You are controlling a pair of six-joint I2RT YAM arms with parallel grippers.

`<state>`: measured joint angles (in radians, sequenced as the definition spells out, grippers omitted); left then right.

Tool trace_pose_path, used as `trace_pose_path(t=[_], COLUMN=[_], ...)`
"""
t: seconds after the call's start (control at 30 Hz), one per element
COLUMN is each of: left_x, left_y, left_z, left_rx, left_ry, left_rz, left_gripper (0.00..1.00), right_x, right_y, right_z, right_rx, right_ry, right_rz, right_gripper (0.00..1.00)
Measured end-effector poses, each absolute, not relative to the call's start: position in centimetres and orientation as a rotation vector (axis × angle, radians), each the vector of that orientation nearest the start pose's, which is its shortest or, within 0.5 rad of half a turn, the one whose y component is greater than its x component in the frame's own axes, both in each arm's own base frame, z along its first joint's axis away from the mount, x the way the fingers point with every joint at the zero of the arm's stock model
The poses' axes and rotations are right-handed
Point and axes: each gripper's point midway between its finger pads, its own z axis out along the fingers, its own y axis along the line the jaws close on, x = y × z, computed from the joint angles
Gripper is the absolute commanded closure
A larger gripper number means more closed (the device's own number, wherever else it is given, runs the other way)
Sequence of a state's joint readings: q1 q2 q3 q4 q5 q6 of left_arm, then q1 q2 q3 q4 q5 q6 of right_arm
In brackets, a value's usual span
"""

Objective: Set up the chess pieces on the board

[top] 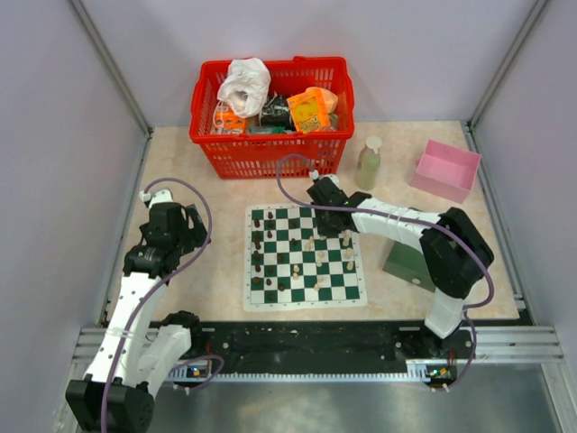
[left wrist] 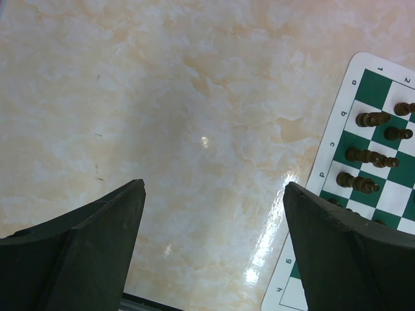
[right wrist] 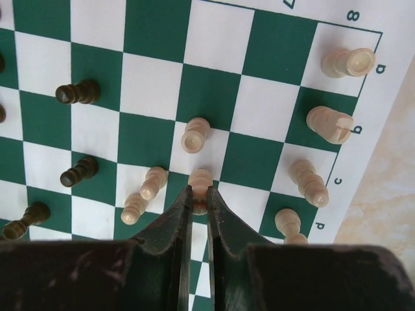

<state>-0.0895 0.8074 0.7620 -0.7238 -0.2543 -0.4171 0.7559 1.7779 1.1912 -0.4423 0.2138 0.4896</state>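
Observation:
The board [top: 306,302] is a green and white checked mat in the middle of the table. Dark brown chess pieces [top: 259,257] stand along its left side and cream ones [top: 350,257] on the right. My right gripper [right wrist: 200,194] is shut on a cream piece [right wrist: 201,180] that stands on the board. Other cream pieces [right wrist: 196,135] stand or lie close around it, and dark pieces [right wrist: 78,92] are further left. My left gripper [left wrist: 214,188] is open over bare table, left of the board's edge [left wrist: 324,165], with nothing between its fingers [left wrist: 97,240].
A red basket [top: 216,149] full of packets stands behind the board. A pale bottle [top: 368,162] and a pink box [top: 446,170] are at the back right. A dark green box [top: 410,257] lies under the right forearm, just right of the board.

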Motion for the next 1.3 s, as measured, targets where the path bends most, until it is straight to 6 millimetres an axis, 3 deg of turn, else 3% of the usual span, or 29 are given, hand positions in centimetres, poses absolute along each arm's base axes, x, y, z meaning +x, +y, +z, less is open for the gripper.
trace_pose_path(t=[0.13,0.3,0.4,0.5,0.67,0.87,1.03,1.3], left_x=[23.8,23.8,23.9,23.9,23.9,23.9,23.9,23.9], left_y=[0.6,0.6,0.6,0.6,0.6,0.6,0.5,0.5], left_z=[15.3,15.3,15.3,15.4,15.4,15.5,15.5,15.5], left_rx=[-0.499,-0.499,-0.499,-0.498,-0.497,-0.497,-0.496,-0.496], left_ry=[2.255,2.255,2.253,2.253,2.249,2.245,2.245,2.246], left_rz=[0.040,0.039,0.039,0.037,0.034,0.032,0.029,0.028], left_gripper=[0.07,0.07,0.07,0.07,0.07,0.07,0.08,0.07], right_x=[30.8,29.7,27.8,25.0,20.2,17.3,16.6,17.2], right_y=[26.6,26.3,25.7,24.6,22.3,19.7,18.5,18.9], right_z=[7.1,12.4,15.1,15.8,14.4,10.7,8.2,6.6], right_rx=[-0.258,-0.239,-0.235,-0.242,-0.244,-0.208,-0.186,-0.154], right_ry=[2.535,2.448,2.402,2.407,2.480,2.578,2.622,2.611], right_rz=[0.220,0.291,0.328,0.335,0.314,0.226,0.138,0.115], right_gripper=[0.91,0.91,0.91,0.91,0.91,0.91,0.91,0.91])
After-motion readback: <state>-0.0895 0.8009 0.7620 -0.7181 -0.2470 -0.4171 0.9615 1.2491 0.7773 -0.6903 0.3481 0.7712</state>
